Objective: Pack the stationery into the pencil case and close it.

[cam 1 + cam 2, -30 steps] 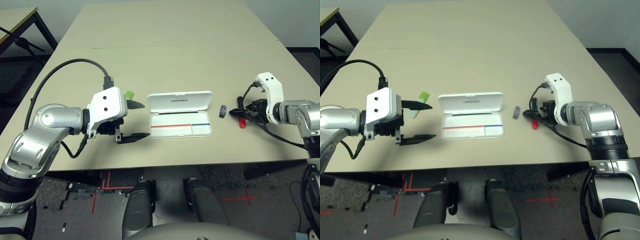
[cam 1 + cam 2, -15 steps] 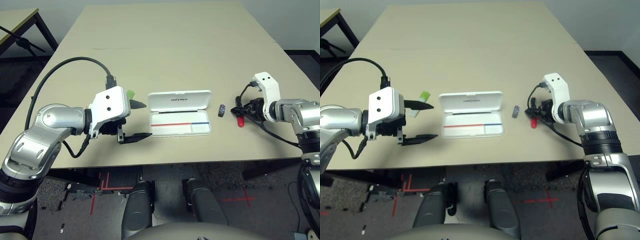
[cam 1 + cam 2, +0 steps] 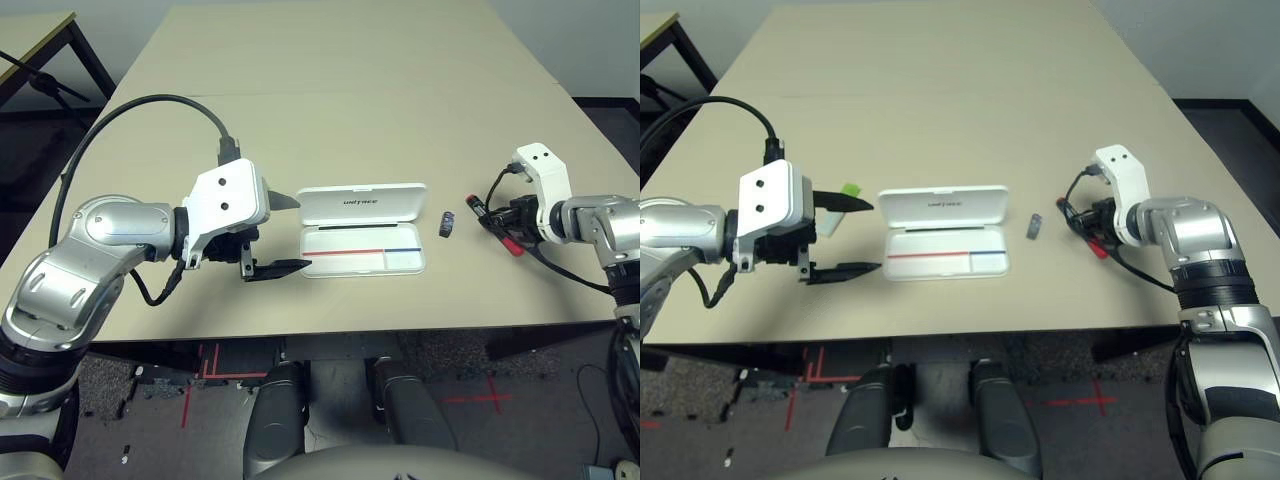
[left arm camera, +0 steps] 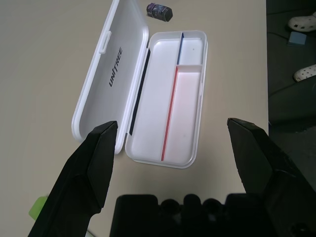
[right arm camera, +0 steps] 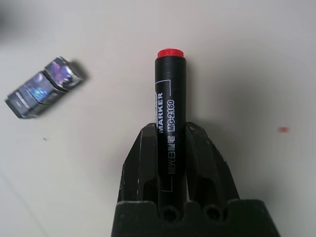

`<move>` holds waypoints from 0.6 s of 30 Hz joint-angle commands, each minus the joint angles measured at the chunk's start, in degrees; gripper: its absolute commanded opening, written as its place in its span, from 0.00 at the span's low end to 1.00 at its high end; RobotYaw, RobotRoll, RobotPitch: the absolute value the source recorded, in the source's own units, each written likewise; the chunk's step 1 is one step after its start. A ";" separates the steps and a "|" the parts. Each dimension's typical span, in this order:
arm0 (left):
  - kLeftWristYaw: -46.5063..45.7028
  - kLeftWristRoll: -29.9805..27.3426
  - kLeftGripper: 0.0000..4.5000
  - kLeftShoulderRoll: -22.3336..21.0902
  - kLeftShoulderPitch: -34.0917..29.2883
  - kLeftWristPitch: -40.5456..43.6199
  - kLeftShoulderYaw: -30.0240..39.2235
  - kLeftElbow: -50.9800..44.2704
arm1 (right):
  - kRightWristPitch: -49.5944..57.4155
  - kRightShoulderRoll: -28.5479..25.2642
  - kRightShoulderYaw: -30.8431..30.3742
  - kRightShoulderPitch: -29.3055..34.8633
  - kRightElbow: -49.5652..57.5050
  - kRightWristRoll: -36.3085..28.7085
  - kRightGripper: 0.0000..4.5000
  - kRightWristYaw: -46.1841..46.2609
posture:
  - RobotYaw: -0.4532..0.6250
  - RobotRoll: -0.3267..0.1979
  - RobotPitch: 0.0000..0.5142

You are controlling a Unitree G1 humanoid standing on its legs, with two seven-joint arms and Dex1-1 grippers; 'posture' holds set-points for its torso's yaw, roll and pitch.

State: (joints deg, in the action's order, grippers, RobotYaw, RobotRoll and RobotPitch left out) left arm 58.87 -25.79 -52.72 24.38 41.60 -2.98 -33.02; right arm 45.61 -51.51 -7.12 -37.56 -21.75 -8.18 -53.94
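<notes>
Table: beige, bare wood-edged floor space beyond — pencil case (image 3: 362, 262) open on it
Right gripper (image 5: 170, 129): closed on the black-and-red marker (image 5: 171, 98)
Left gripper (image 4: 173, 123): wide, beside the case — highlighter (image 3: 831, 222) near it
Small dark piece (image 3: 446, 224): between case and marker

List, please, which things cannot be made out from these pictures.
- Highlighter: in the right eye view, the left gripper covers part of it.
- Red marker: in the right wrist view, its near part is hidden between the fingers of the right gripper.
- Small dark piece: in the left eye view, its printing is too small to read.
</notes>
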 commanded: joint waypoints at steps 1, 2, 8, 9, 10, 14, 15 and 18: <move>0.51 -0.35 1.00 -0.76 0.45 -0.02 -1.03 -0.47 | -6.60 -3.35 -1.78 -2.02 -0.93 1.77 0.12 -6.26 | 0.43 0.62 0.28; 0.63 -0.32 1.00 -0.82 0.42 -0.14 -1.05 -0.34 | -8.18 -4.09 -2.02 -2.59 -0.96 1.88 0.12 -8.03 | 0.43 0.62 0.28; 1.62 -0.12 1.00 -1.10 0.70 -0.88 -1.38 0.54 | -19.38 -8.01 -2.92 -3.45 0.68 2.91 0.12 -18.83 | 0.41 0.62 0.28; 1.85 -0.04 1.00 -1.12 0.78 -1.09 -1.44 0.79 | -21.25 -8.59 -2.71 -3.05 1.62 2.39 0.12 -21.07 | 0.41 0.62 0.27; 2.11 0.12 1.00 -1.10 0.90 -1.43 -1.61 1.17 | -23.44 -9.41 -2.56 -2.06 3.58 1.06 0.12 -24.84 | 0.40 0.62 0.27; 2.88 0.69 1.00 -0.98 1.14 -2.50 -2.36 2.18 | -25.65 -10.87 -2.39 0.51 10.02 -2.89 0.12 -34.23 | 0.39 0.62 0.28; 2.94 0.82 1.00 -0.93 1.17 -2.71 -2.62 2.32 | -25.17 -10.59 -2.65 0.46 10.94 -3.03 0.12 -34.73 | 0.39 0.62 0.28; 3.04 0.96 1.00 -0.92 1.29 -3.12 -3.07 2.67 | -24.11 -9.30 -3.05 -0.04 13.25 -3.83 0.12 -35.95 | 0.39 0.62 0.29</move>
State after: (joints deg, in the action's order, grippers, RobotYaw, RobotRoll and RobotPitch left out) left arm 61.36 -25.39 -53.05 25.34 39.13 -5.28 -30.63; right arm 20.91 -61.47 -9.61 -37.46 -10.43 -11.07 -88.65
